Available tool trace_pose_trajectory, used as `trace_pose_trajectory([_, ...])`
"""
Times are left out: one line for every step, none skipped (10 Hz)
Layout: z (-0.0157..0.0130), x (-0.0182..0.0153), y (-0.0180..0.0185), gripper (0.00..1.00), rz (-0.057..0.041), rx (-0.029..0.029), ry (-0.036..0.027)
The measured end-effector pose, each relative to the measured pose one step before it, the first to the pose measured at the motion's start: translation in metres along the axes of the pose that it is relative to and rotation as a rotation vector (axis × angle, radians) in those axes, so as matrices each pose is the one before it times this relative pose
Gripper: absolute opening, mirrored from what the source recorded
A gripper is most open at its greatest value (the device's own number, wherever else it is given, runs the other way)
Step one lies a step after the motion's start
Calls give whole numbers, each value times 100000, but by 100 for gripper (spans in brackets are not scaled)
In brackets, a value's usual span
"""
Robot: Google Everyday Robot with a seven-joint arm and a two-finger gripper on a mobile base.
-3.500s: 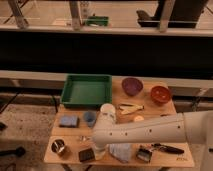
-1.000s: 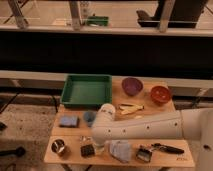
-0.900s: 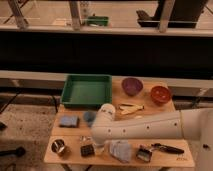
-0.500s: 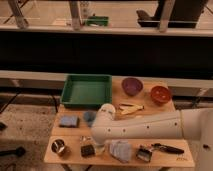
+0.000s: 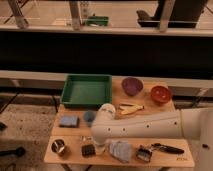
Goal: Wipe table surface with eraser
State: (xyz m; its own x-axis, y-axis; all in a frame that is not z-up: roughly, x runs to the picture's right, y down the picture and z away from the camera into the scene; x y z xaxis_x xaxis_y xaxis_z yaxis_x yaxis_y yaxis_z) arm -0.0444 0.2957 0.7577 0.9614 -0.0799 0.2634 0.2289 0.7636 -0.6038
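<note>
A small dark eraser block (image 5: 88, 149) lies on the wooden table (image 5: 165, 155) near its front left. My white arm reaches in from the right and bends down over the table's front. My gripper (image 5: 98, 145) points down at the eraser's right end, mostly hidden under the wrist. I cannot tell whether it touches or holds the eraser.
A green tray (image 5: 86, 90) stands at the back left, with a purple bowl (image 5: 132, 85) and a red bowl (image 5: 160, 94) to its right. A banana (image 5: 129, 108), blue sponge (image 5: 68, 121), blue cup (image 5: 89, 116), metal cup (image 5: 60, 147), grey cloth (image 5: 120, 149) and black brush (image 5: 155, 149) also lie on the table.
Since 3.5 s ago the eraser has shifted slightly away from the front edge; I cannot tell whether the gripper now holds it. Over the last second nothing has visibly moved.
</note>
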Motion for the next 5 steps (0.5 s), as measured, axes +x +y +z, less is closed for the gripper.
trace_pose_trajectory([-177,141,-137,4,-737,636,1144])
trace_pose_trajectory([-653,359,-548,4,-596,1900,2742])
trace_pose_trajectory([-340,175,-257,4,-88,602,1163])
trace_pose_trajectory([70,207,-113,4,410,-43,262])
trace_pose_trajectory([189,401,-93,4,-21,-187,606])
